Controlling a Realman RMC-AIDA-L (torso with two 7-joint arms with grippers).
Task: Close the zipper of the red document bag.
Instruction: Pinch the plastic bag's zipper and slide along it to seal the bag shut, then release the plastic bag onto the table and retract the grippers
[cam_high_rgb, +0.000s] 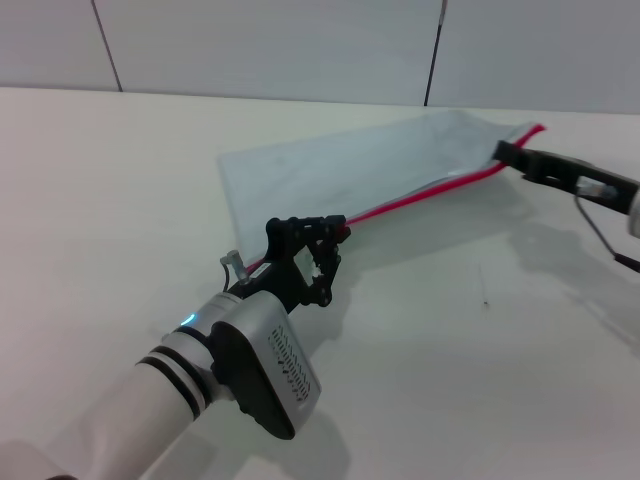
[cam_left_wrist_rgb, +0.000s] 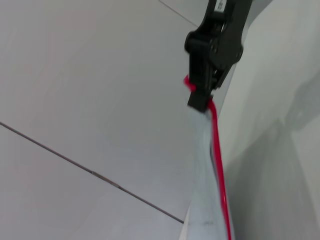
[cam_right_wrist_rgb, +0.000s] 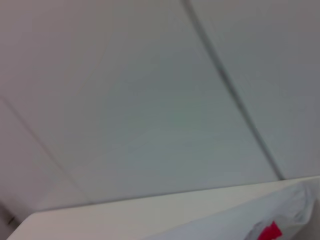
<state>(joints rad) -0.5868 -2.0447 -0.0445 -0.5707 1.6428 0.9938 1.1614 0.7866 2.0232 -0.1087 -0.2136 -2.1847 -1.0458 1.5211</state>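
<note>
The red document bag (cam_high_rgb: 340, 170) lies flat on the white table, pale blue-grey and translucent. Its zipper (cam_high_rgb: 420, 195) is a thin red strip along the near long edge. My left gripper (cam_high_rgb: 335, 238) sits on that strip near its left end, fingers shut on it; the slider itself is hidden. My right gripper (cam_high_rgb: 503, 152) is shut on the bag's far right corner, where the red strip ends. The left wrist view shows the right gripper (cam_left_wrist_rgb: 201, 97) clamped there, with the zipper (cam_left_wrist_rgb: 220, 165) running back toward the camera. The right wrist view shows only a corner of the bag (cam_right_wrist_rgb: 280, 220).
A white panelled wall (cam_high_rgb: 300, 40) with dark seams stands right behind the table's far edge. A thin cable (cam_high_rgb: 600, 235) hangs from the right arm over the table at the right. Bare tabletop (cam_high_rgb: 480, 350) spreads in front of the bag.
</note>
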